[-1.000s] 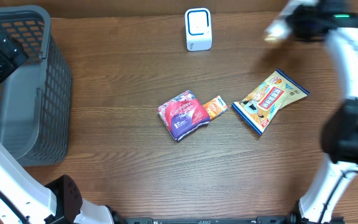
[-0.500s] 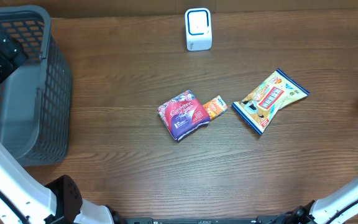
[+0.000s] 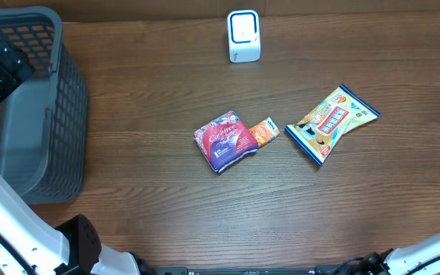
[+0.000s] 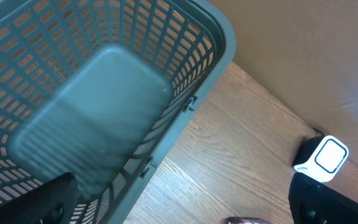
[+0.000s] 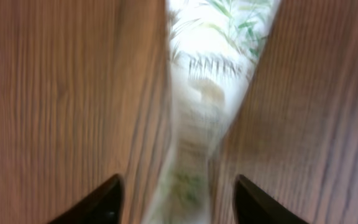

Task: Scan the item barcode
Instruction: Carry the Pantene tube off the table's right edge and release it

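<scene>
Moving room: you have bare table (image 3: 151,206) along the whole near side and between the basket and the packets. More bare wood lies from the yellow bag out to the right edge of the overhead view.
Far edge: the scanner (image 3: 244,35) stands upright close to the back edge of the table, well apart from everything else.
Left edge: the grey basket (image 3: 67,114) fills the left end, and your left arm reaches over it.
Count: one basket and one scanner. Three packets lie mid-table: a red packet (image 3: 224,141), a small orange packet (image 3: 263,131) just beside it, and a yellow bag (image 3: 331,122) near them on the right. One white Pantene pack (image 5: 210,81) shows only in the right wrist view.
Left jaws: spread as wide as they go, with nothing between them. The dark fingertips (image 4: 48,199) sit at the lower corners of the left wrist view, above the basket's rim and the wood beside it.
Right jaws: parted, with each fingertip (image 5: 104,202) standing clear of the Pantene pack that runs between them, so nothing is clamped.
Task item: the Pantene pack lies over the wood grain, lengthwise between your right jaws. It is too blurred to tell whether it rests flat.
Change: a second ago your right arm was up near the scanner with a pale item. Half a second ago that item was at the right edge of the overhead view. Now only a white arm link (image 3: 434,256) shows at the bottom right. The three packets, basket and scanner have not shifted.
</scene>
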`<state>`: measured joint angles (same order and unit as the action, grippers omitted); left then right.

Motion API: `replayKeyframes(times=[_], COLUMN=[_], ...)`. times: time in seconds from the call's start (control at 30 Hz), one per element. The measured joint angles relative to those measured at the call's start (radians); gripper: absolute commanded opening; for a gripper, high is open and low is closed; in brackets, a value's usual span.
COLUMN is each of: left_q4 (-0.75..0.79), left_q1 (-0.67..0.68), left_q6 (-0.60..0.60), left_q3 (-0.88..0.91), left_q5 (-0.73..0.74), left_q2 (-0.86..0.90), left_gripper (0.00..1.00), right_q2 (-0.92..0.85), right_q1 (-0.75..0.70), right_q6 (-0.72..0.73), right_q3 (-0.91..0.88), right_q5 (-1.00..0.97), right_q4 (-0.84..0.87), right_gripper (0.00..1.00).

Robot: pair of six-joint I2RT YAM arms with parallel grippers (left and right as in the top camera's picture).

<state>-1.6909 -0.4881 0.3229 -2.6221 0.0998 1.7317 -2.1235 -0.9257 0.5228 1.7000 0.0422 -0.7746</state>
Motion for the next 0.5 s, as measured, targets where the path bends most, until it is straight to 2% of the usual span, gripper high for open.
replayKeyframes(times=[0.1,0.33,0.5], left_q4=[0.0,0.0,0.0], left_q1=[0.0,0.0,0.0], left_q6=[0.0,0.0,0.0], left_q3=[0.0,0.0,0.0], left_q5=[0.0,0.0,0.0], left_q2=[0.0,0.0,0.0], left_gripper=[1.0,1.0,1.0], right_q2=[0.0,0.013,0.103], right_q1=[-0.022,0.003,0.07], right_q6=[-0.026,-0.049,-0.053], right_q3=[0.001,0.034,0.034], right_q5=[0.074,0.368,0.455], right_q4=[0.004,-0.004,-0.025], right_gripper=[0.99,1.0,1.0])
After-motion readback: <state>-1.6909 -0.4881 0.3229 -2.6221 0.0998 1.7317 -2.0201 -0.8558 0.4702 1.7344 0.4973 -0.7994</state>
